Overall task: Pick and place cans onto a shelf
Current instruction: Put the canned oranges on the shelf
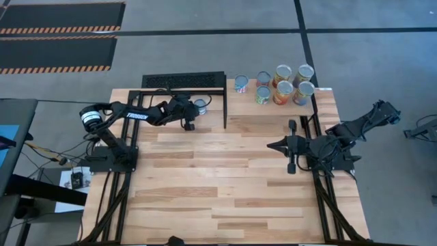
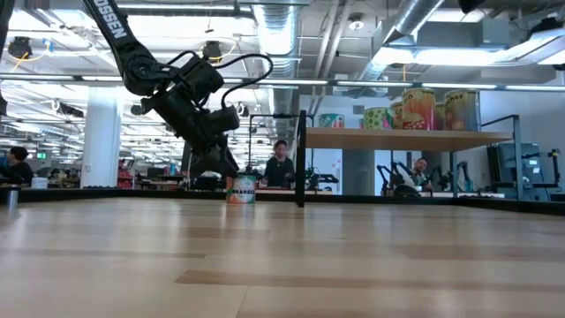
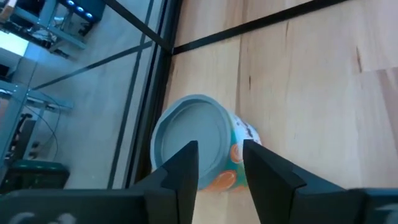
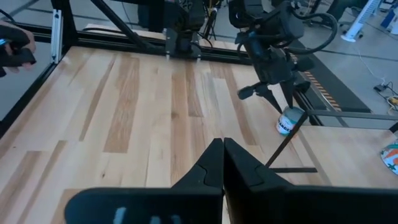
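An orange-labelled can (image 1: 200, 104) with a silvery top stands upright on the table at the far left, beside the shelf's black post; it also shows in the low view (image 2: 240, 189) and the left wrist view (image 3: 199, 134). My left gripper (image 1: 189, 123) is open, just above and on the near side of this can, fingers pointing down toward it (image 3: 221, 155). It touches nothing. Several other cans (image 1: 283, 82) stand upright on the raised wooden shelf (image 2: 397, 139). My right gripper (image 1: 271, 145) is shut and empty, high over the table's right middle, pointing left.
A black mesh rack (image 1: 184, 80) lies at the far edge behind the left gripper. The shelf's black post (image 2: 301, 159) stands right of the orange can. Bare wood stretches over the table's middle and near half. A person's hand (image 4: 12, 50) shows beyond the table's edge.
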Tool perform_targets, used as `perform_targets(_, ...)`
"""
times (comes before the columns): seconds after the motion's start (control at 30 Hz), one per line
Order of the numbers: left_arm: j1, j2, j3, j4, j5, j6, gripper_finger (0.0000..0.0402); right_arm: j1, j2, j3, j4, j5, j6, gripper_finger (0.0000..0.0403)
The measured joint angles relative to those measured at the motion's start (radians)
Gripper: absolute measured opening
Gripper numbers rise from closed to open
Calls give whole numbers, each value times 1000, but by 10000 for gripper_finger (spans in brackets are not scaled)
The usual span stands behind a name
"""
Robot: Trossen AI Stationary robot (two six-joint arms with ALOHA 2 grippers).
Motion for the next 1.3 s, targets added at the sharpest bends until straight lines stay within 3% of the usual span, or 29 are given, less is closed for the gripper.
perform_targets(0.3, 17, 103, 46, 21, -7, 41, 104, 3, 0, 0, 27, 0, 0, 19)
perform_targets(0.47, -12, 118, 80, -13, -25, 44, 62, 5, 0, 0, 27, 0, 0, 16)
perform_targets(0.6, -37, 104, 124, -132, -10, 46, 11, 5, 0, 0, 26, 0, 0, 17)
perform_targets(0.77, -95, 40, 146, -298, 4, -14, 9, 5, 0, 0, 21, -3, 0, 16)
perform_targets(0.93, -200, -67, 155, -398, 111, -178, 5, 5, 0, 0, 11, -4, 0, 14)
perform_targets(1.07, -336, -93, 154, -346, 185, -377, 4, 5, 0, 0, -11, -5, 1, 15)
perform_targets(1.3, -537, -7, 167, -71, 65, -636, 3, 4, 61, 1, -36, -10, 52, 14)
